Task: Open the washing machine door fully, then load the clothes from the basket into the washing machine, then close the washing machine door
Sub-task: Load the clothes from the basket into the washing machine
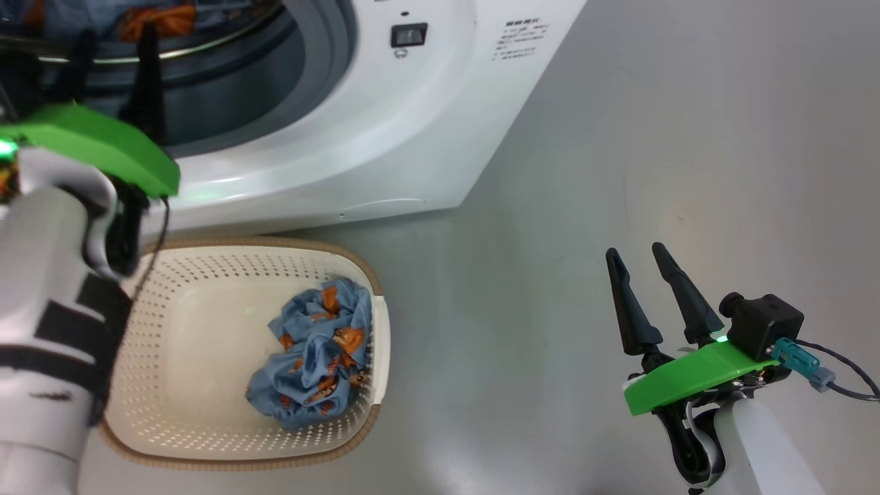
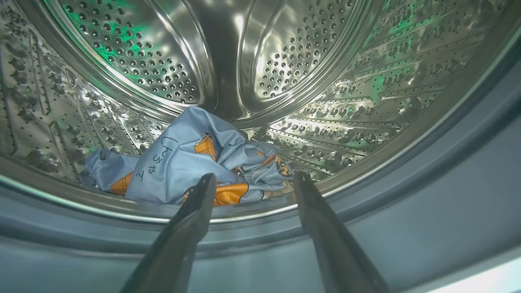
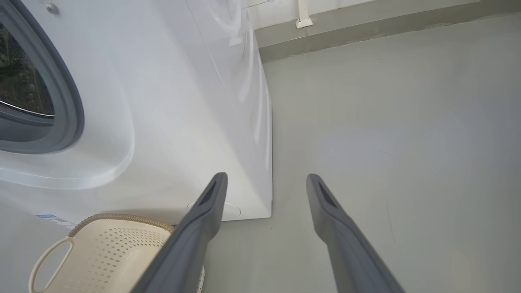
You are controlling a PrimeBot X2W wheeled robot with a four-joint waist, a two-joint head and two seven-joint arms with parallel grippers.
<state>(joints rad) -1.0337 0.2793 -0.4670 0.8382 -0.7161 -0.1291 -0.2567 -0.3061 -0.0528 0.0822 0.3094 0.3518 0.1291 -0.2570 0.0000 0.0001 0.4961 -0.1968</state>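
Observation:
The white washing machine (image 1: 385,117) stands with its mouth uncovered; its door is out of view. My left gripper (image 2: 252,179) reaches into the opening over the grey gasket (image 2: 407,228), open and empty. Just beyond its tips, a blue garment with orange figures (image 2: 191,158) lies on the floor of the steel drum (image 2: 285,61). In the head view the same left gripper (image 1: 113,48) points into the drum. A second blue printed garment (image 1: 316,350) lies crumpled in the cream basket (image 1: 179,344) on the floor before the machine. Out to the right, my right gripper (image 1: 636,258) hovers open over bare floor.
Grey floor (image 1: 687,137) stretches to the right of the machine. In the right wrist view the basket (image 3: 101,252) with its white handle sits at the lower left, against the machine front (image 3: 163,101), and a wall base (image 3: 366,24) runs along the far side.

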